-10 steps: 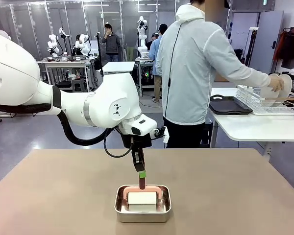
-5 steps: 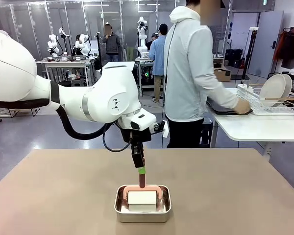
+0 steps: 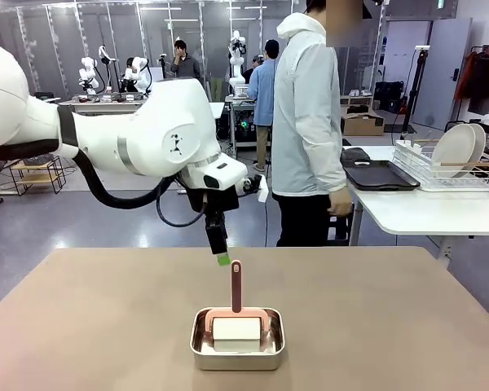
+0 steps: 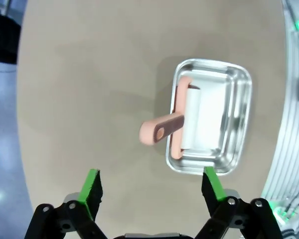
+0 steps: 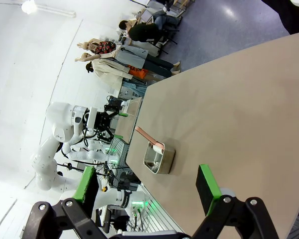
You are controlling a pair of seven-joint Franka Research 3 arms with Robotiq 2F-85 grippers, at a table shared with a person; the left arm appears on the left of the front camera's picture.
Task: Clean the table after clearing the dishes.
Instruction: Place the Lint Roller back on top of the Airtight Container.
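Dishes cleared, cleaning stage just ending: the left gripper (image 3: 222, 259) is hanging unclenched, holding nothing, above the roller's handle (image 3: 236, 286).

At lower centre, the lint roller (image 4: 189, 122) is sitting in the steel pan (image 3: 237, 348) on the table (image 3: 106, 326); the left gripper has just let go of that upright handle. Bare tabletop is giving wide room all round; the plates (image 3: 459, 148) are standing in the rack at upper right. The right gripper (image 5: 144, 191) is hovering spread, empty.
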